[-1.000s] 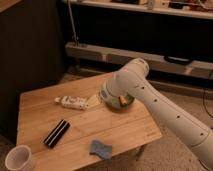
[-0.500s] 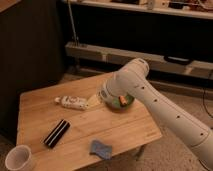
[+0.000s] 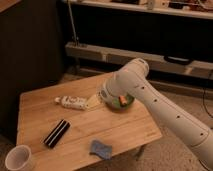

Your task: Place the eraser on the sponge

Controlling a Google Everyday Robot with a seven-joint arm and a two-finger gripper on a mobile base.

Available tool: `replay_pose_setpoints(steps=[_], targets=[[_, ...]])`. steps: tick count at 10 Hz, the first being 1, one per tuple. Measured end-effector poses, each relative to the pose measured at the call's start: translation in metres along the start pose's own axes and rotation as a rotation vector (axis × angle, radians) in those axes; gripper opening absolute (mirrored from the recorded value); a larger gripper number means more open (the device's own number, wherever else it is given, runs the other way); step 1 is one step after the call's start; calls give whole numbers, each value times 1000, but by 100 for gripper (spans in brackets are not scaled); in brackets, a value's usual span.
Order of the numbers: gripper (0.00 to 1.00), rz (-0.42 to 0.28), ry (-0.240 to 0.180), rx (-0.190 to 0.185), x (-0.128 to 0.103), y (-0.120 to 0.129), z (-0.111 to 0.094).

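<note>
The eraser (image 3: 56,133), a long black block with a pale stripe, lies on the front left of the wooden table (image 3: 125,125). The sponge (image 3: 101,149), a small blue-grey pad, lies near the table's front edge, to the right of the eraser and apart from it. My gripper (image 3: 98,99) hangs at the end of the white arm over the back middle of the table, between a white bottle and a green bowl. It is well away from both eraser and sponge and holds nothing that I can see.
A white bottle (image 3: 72,102) lies on its side at the back left. Behind the arm's wrist sits a green bowl (image 3: 123,103) with something orange in it. A white cup (image 3: 20,158) stands at the front left corner. Dark shelving runs behind the table.
</note>
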Motion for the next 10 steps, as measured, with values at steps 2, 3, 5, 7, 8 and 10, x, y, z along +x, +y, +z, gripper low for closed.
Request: replay_pose_setpoints(steps=[2, 3, 5, 7, 8, 10], targets=[[80, 0, -1, 0, 0, 0, 0], [80, 0, -1, 0, 0, 0, 0], [80, 1, -1, 0, 0, 0, 0], [80, 24, -17, -10, 1, 3, 2], [80, 74, -57, -18, 6, 5, 12], [80, 168, -142, -6, 28, 0, 43]])
